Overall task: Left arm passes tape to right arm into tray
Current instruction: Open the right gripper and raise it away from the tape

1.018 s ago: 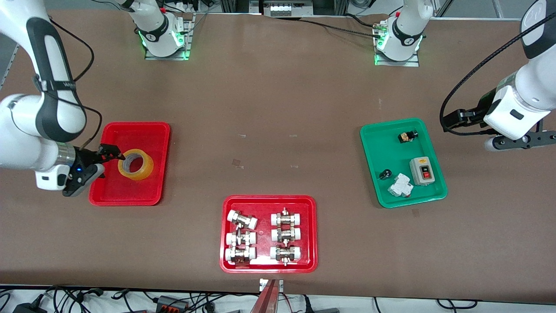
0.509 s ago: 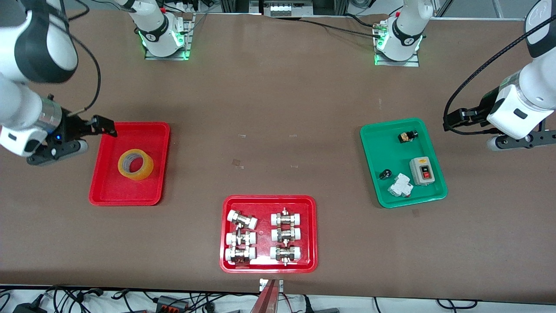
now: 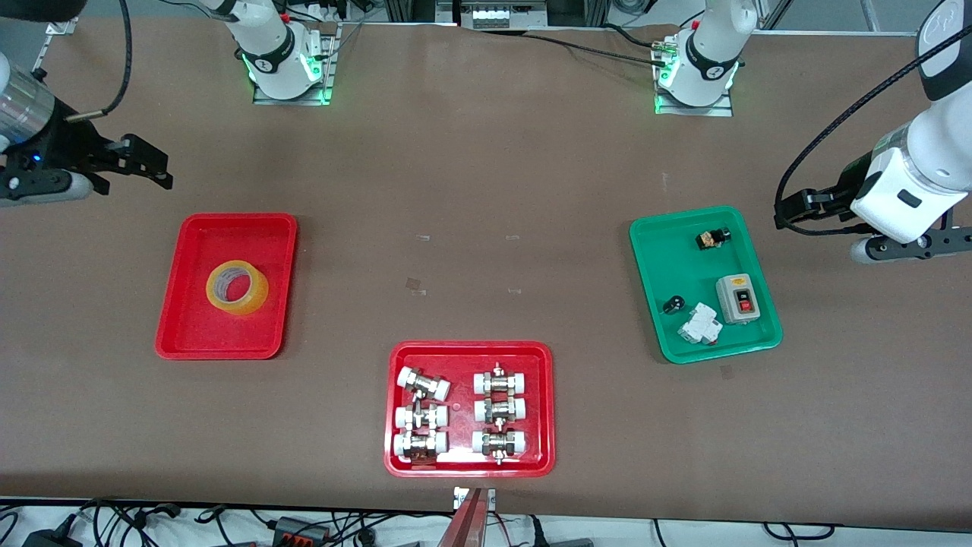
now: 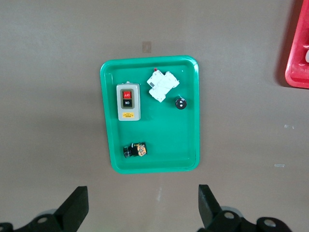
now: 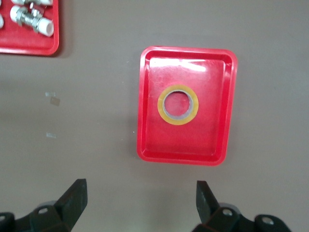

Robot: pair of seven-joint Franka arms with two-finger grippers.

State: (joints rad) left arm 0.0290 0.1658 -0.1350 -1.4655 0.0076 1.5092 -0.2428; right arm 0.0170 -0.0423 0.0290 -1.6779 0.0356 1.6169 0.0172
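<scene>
The yellow tape point(image 3: 237, 287) lies flat in the plain red tray point(image 3: 182, 334) near the right arm's end of the table. My right gripper point(image 3: 156, 163) is open and empty, up in the air over bare table beside the tray. In the right wrist view the tape point(image 5: 177, 105) sits in the middle of the tray point(image 5: 145, 111), well clear of my open gripper point(image 5: 141, 198). My left gripper point(image 3: 786, 213) is open and empty over bare table beside the green tray; in its wrist view point(image 4: 143, 203) nothing lies between the fingers.
A green tray point(image 3: 653, 304) holds a grey switch box point(image 3: 737, 298), a white breaker and small black parts. A second red tray point(image 3: 463, 357) with several white-capped metal fittings lies nearest the front camera. Both arm bases stand along the table's edge farthest from the front camera.
My right gripper has risen from the tape in the tray and drawn away toward the arm bases, leaving the tape lying there. The left arm has barely moved.
</scene>
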